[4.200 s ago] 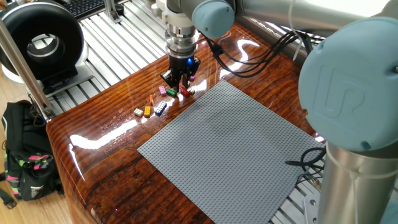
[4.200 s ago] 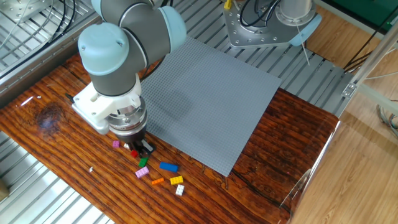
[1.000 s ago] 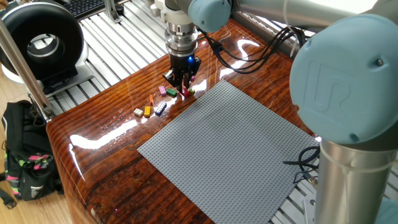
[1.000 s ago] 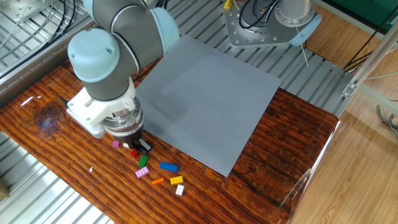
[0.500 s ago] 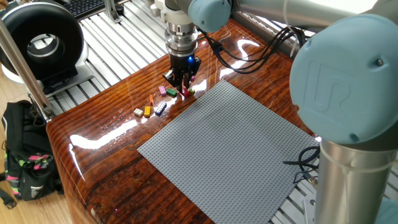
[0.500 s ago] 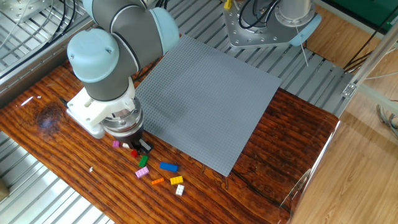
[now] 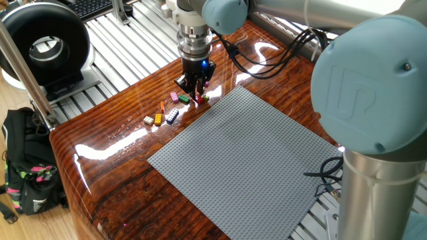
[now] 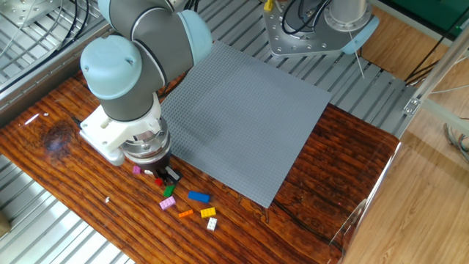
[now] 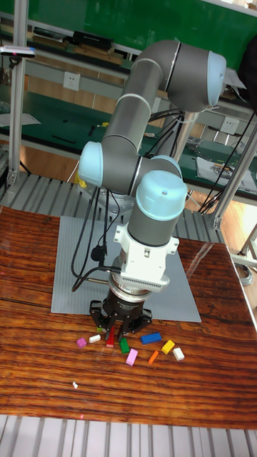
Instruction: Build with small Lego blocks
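Black two-finger gripper (image 9: 114, 334) down among small coloured plastic Lego blocks (image 9: 150, 338) beside large flat grey studded baseplate (image 7: 247, 160). Tall view shows fingers around red block (image 9: 111, 340).

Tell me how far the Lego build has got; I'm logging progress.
Nothing looks built: the grey baseplate shows no bricks on it. In hand: the gripper is down over the red brick; whether the jaws grip it is unclear. Left: the blue brick, yellow brick and the others lie loose on the table.
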